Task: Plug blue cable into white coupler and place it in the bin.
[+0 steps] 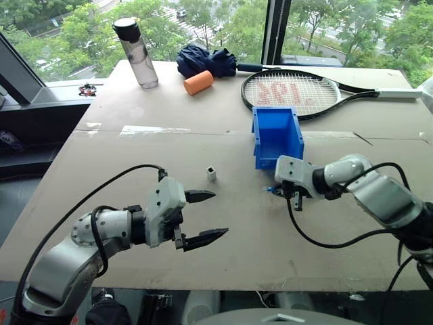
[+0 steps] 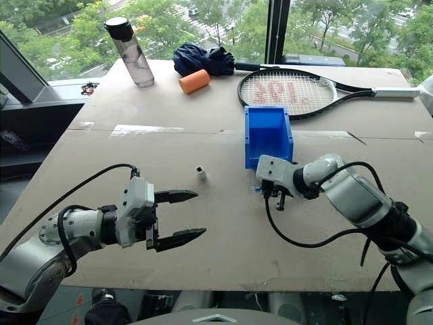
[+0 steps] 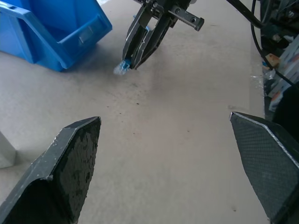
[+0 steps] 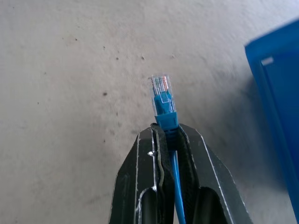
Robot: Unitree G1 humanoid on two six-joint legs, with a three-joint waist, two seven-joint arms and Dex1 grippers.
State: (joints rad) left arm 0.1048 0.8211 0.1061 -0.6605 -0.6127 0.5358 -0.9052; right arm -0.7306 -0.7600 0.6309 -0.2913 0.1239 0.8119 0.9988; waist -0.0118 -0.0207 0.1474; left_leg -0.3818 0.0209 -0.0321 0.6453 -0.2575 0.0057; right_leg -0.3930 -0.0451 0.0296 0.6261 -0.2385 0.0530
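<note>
Just near the bin (image 1: 277,139), the right gripper (image 4: 169,133) clamps the blue cable (image 4: 163,100) plug-forward, ready for mating; left gripper (image 1: 204,217) gapes empty, white coupler (image 1: 211,173) just beyond it.

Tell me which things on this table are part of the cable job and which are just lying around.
Part of the job:
- blue cable, plug end pinched in the right end effector
- white coupler, standing alone on the table
- bin
- left end effector, open

Lying about:
- racket
- water bottle
- orange foam cylinder
- dark blue umbrella
</note>
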